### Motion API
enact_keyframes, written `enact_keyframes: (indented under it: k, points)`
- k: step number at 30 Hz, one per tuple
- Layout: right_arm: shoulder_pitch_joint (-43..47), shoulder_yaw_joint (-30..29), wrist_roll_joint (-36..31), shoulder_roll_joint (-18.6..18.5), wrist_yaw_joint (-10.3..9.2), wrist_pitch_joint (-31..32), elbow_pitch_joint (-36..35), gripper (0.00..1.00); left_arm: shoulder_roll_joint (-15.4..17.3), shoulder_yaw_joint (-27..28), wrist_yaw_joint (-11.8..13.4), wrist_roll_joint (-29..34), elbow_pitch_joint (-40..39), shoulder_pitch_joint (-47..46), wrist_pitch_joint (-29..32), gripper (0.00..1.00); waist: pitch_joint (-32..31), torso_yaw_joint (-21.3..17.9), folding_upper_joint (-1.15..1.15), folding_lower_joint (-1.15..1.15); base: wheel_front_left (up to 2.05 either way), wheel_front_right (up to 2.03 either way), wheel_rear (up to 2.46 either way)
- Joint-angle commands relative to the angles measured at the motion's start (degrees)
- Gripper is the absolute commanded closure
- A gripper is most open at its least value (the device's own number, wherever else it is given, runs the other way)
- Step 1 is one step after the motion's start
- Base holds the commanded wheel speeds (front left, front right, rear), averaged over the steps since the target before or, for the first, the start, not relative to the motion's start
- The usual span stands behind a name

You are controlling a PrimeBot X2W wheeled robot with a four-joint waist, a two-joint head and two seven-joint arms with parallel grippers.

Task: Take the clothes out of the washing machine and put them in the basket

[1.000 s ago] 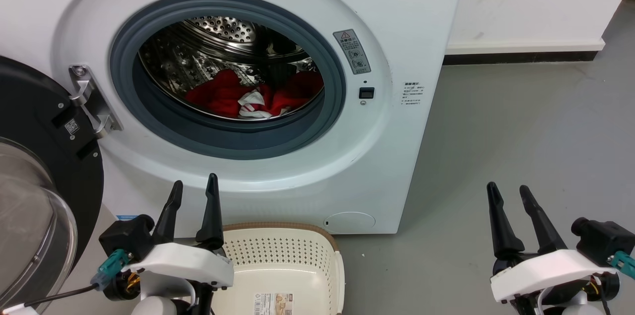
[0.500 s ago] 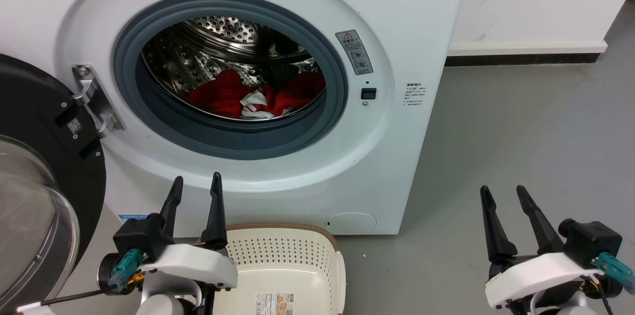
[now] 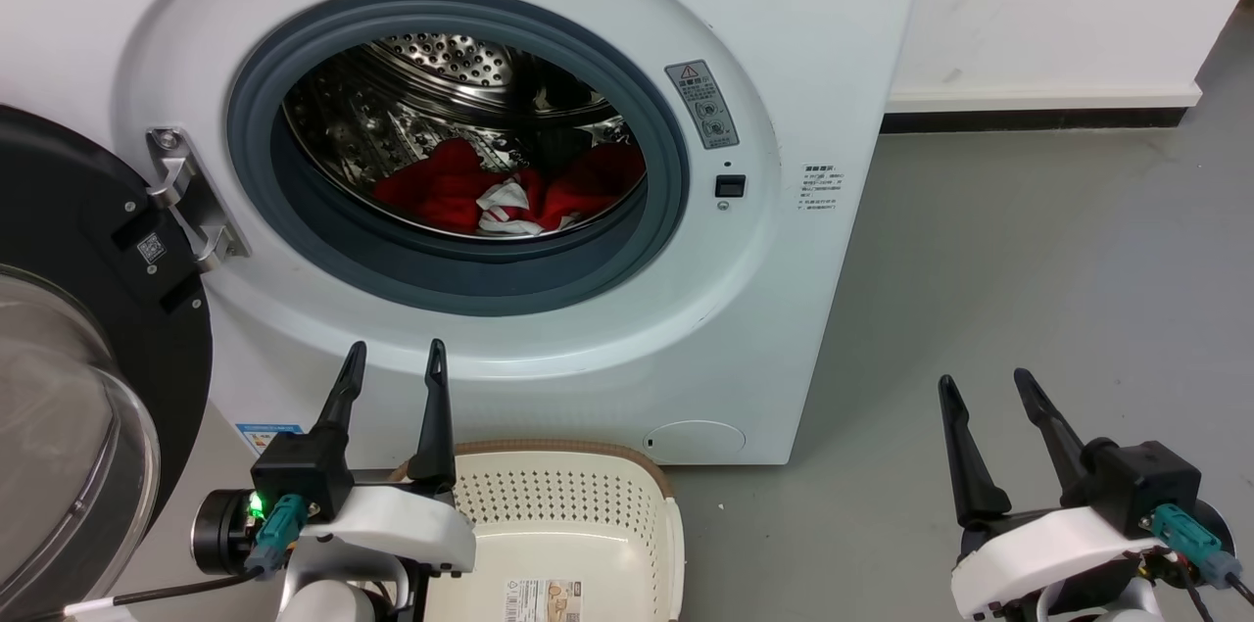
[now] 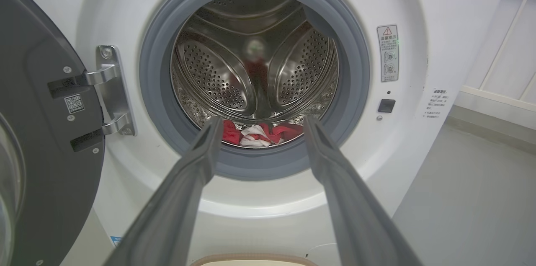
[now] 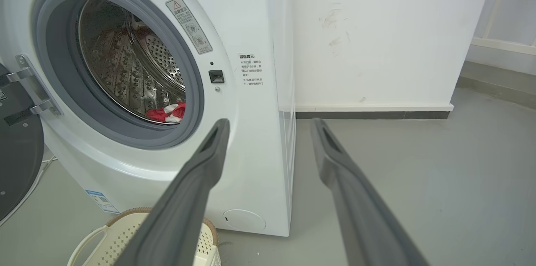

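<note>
Left gripper (image 3: 397, 348): jaws fully open, empty, touching nothing, in front of the large white front-loading washing machine (image 3: 803, 64) and just above the cream perforated plastic basket (image 3: 588, 495). Right gripper (image 3: 985, 377): jaws likewise parted, empty, over grey floor (image 3: 1029, 260) right of the machine. Crumpled red-and-white clothes (image 3: 509, 196) lie at the bottom of the steel drum. Grey warning sticker (image 3: 702, 105) has a red triangle, small print illegible. QR label (image 3: 150, 248) on open black-rimmed door (image 3: 59, 211). Basket's paper label (image 3: 539, 599) unreadable.

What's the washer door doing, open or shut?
Open. The door is swung out to the left on its hinge, leaving the drum and clothes exposed.
</note>
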Motion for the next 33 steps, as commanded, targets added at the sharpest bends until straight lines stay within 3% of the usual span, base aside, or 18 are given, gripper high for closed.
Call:
enact_keyframes:
  k: [1,18,33]
  points:
    - [0.1,0.2,-1.3,0.1,-0.02,-0.4,-0.4,0.0,0.3,-0.1,0.2,1.4,0.0,-0.4,-0.6,0.0,0.0,0.0,0.0,0.0,0.0,0.0,0.0]
    - [1.1,1.1,-7.9,0.1,-0.03,-1.3,-0.6,0.0,-0.2,0.1,0.4,7.5,1.4,0.6,-2.3,0.0,-0.1,0.5,0.0,0.0,0.0,0.0,0.0]
    - [1.1,1.1,-7.1,0.1,-0.03,-1.4,0.1,0.0,-0.6,1.2,-0.4,6.5,2.5,0.7,-2.3,0.0,-0.1,0.4,0.0,0.0,0.0,0.0,0.0]
